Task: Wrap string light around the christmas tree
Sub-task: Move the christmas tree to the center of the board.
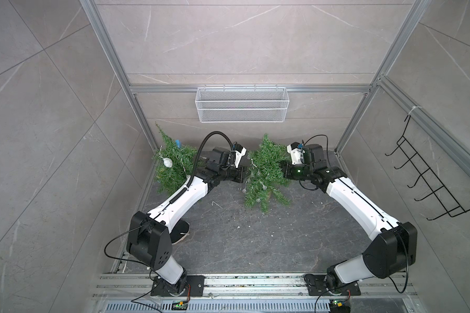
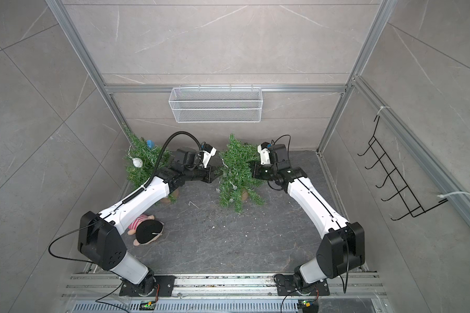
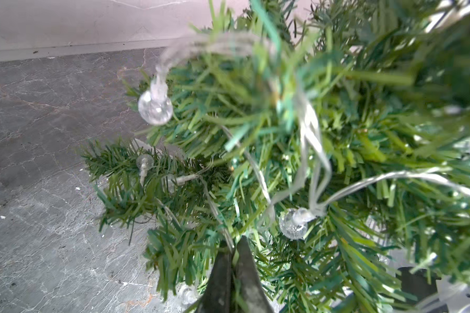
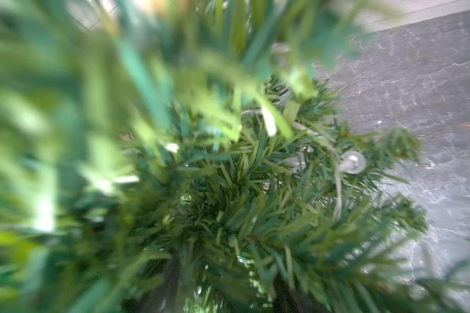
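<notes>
The christmas tree [image 1: 266, 168] is green, with lighter and darker needles mixed. The string light [image 3: 155, 107] has clear, glassy bulbs on pale translucent wire. The desk [image 1: 242, 238] is dark grey with thin pale veins, like stone. A second tree [image 1: 171, 165] is green too, with a white ornament [image 1: 168, 162] and a blue ornament [image 1: 177, 142]. The mesh basket [image 1: 242, 104] is white, the wire rack [image 1: 430, 169] black.

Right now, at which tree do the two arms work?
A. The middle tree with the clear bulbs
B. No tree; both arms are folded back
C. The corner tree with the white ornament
A: in a top view the left arm and the right arm reach from either side into the middle tree, whose branches carry the string light.
</notes>
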